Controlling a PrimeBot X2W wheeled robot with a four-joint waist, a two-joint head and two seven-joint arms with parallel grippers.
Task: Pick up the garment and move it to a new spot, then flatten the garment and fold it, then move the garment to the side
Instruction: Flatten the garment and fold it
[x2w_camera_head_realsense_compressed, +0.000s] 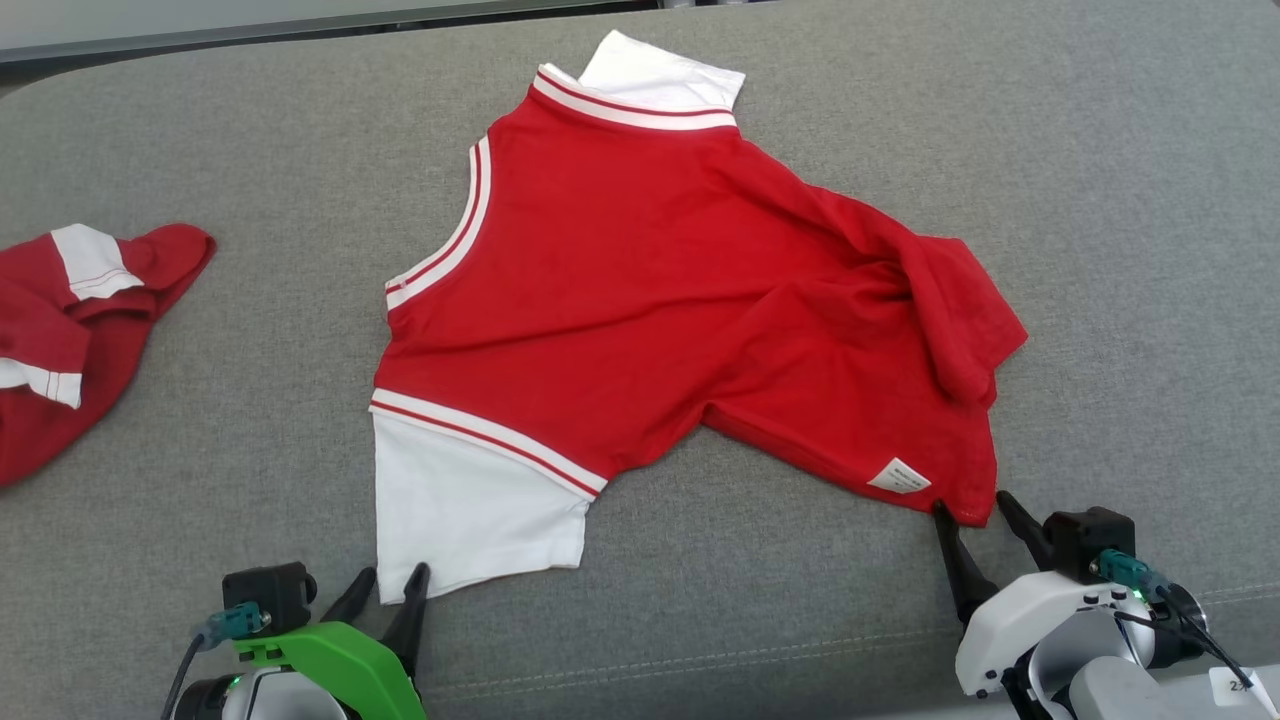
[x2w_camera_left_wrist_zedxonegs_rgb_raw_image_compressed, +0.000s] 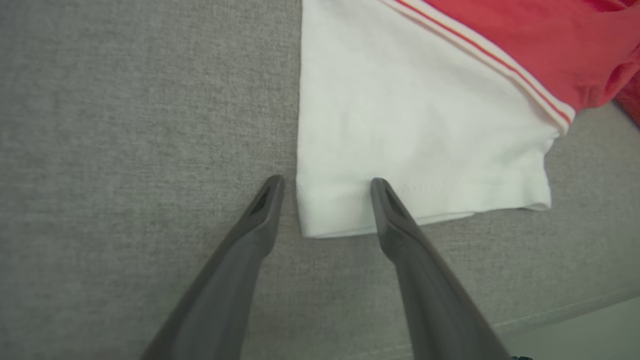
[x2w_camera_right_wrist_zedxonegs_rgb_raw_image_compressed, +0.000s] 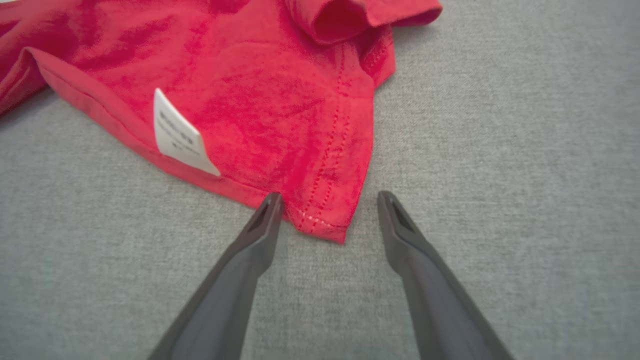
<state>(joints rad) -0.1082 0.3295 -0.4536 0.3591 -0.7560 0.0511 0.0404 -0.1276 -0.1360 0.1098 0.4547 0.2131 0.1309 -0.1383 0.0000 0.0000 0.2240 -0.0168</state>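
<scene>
Flattening looks like the step in hand: the garment (x2w_camera_head_realsense_compressed: 640, 300) lies spread on the grey cushion (x2w_camera_head_realsense_compressed: 200, 150) just ahead of me, bunched beyond my right pincer (x2w_camera_head_realsense_compressed: 970, 502). My left pincer (x2w_camera_head_realsense_compressed: 392, 575), fingers apart, straddles the white sleeve (x2w_camera_left_wrist_zedxonegs_rgb_raw_image_compressed: 400, 125) corner; the right pincer, also apart, straddles the red hem corner (x2w_camera_right_wrist_zedxonegs_rgb_raw_image_compressed: 325, 220). Next, I judge: clamp both corners, pull taut. Right wrist view gives the care label (x2w_camera_right_wrist_zedxonegs_rgb_raw_image_compressed: 180, 135) close up; head view adds a second red top (x2w_camera_head_realsense_compressed: 60, 340) well left of my left pincer.
</scene>
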